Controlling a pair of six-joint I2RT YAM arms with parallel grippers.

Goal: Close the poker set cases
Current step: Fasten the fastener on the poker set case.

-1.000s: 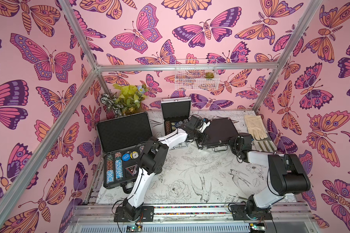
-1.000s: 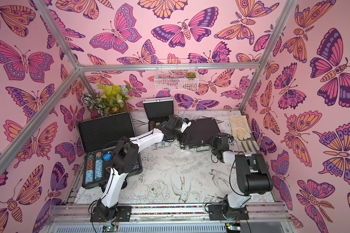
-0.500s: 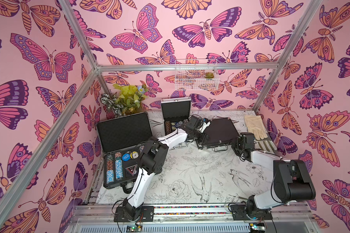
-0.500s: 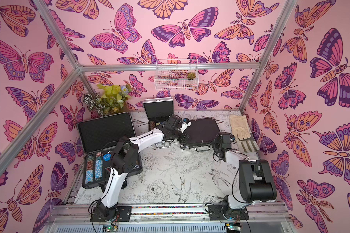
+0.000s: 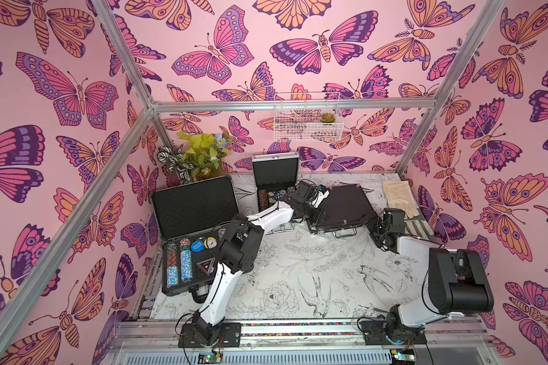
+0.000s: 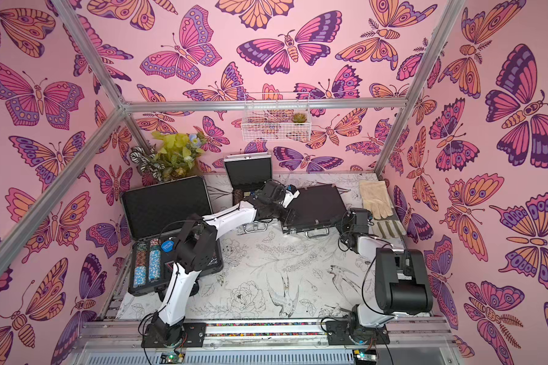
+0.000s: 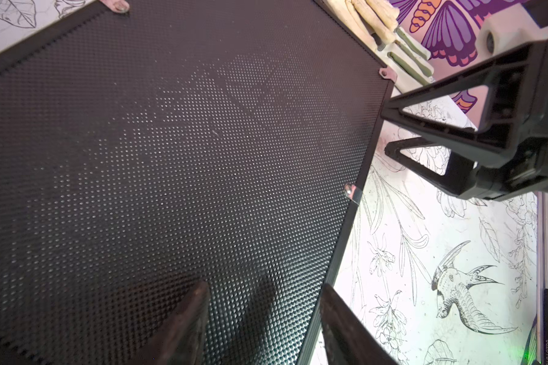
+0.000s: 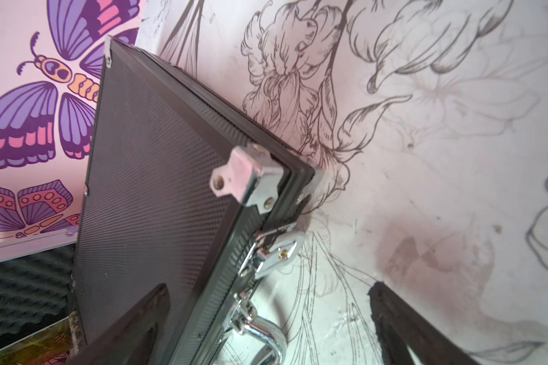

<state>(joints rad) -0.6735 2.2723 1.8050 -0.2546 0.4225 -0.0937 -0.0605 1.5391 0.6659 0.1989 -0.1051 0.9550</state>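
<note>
Starting at the left edge of the white flower-and-bird printed worktop (image 5: pixel 314 275): the large black ribbed plastic case (image 5: pixel 193 205) lies open, lid tipped back toward the back wall, long axis running across the worktop. Its tray holds rows of blue, white and brown poker chips (image 5: pixel 178 262), a few round buttons and a dark card box. Moving along to the back edge, the small silver aluminium case (image 5: pixel 276 172) is open too, lid upright with its foam lining facing the front; chips sit in its base, partly hidden by the white arm. Just right of it, the left gripper (image 7: pixel 264 287) hangs low over the medium black metal-trimmed case (image 5: pixel 345 205), fingers parted and gripping nothing, one over the dimpled lid and one past its rim. That case has its lid down, long axis lying across the worktop a little askew, chrome handle (image 5: pixel 344 234) toward the front edge. At its right front corner sits the right gripper (image 7: pixel 386 132), spread wide and empty, the corner and a chrome latch (image 8: pixel 276 252) lying ahead between its fingers; whether that latch is snapped home I cannot tell. A cream work glove (image 5: pixel 397 197) lies flat by the back right corner. So it looks like one lid down, two to go, both of them left of the grippers, and the left arm is clearly nearer. The silver lid, just beside it, needs tipping forward from behind its top rim.
</note>
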